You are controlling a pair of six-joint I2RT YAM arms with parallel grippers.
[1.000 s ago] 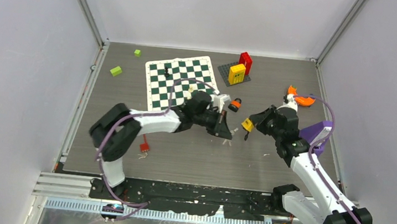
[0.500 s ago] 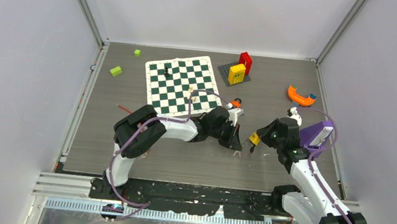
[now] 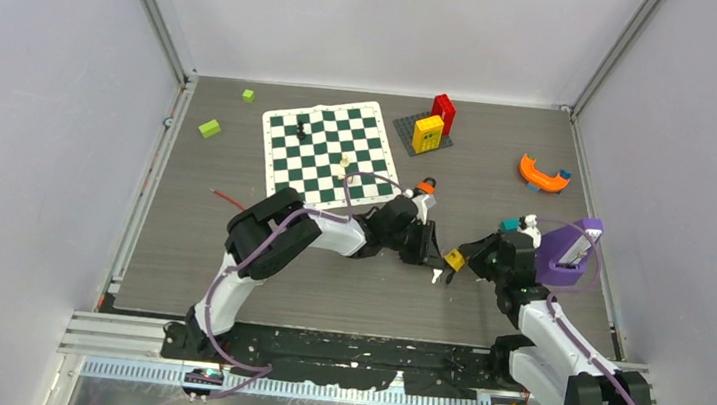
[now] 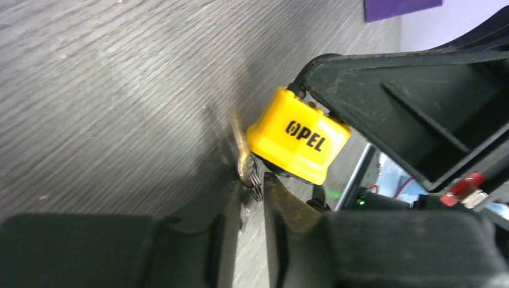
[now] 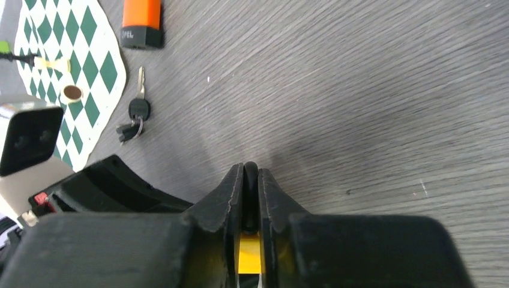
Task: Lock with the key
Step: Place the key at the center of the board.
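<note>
Yellow padlock (image 4: 298, 135) hangs low over the table (image 3: 325, 290), right of the middle and toward the near edge. The right hand (image 5: 251, 171) has it pinched at the top; in the right wrist view its two fingers are almost together, with a sliver of yellow between them. The brass key (image 4: 242, 150) stands just beside the padlock's side face, blade pointing up along the body. The left hand (image 4: 249, 192) has its fingers parting around the key's head end, where the ring sits.

Over the last second both hands have drawn back from the middle of the table toward the near edge, and the gap between them has closed. Lock and key were apart; now they meet. That looks like the end of the approach and the start of insertion. The blade seems to lie against the outside of the body rather than in the keyway on the dark bottom face, though the view does not settle this. The key would probably need re-aiming at that face before any turn.

Further out, an orange padlock (image 5: 141, 21) and a spare bunch of keys (image 5: 135, 113) lie by the near right corner of the chessboard (image 3: 325, 149).
</note>
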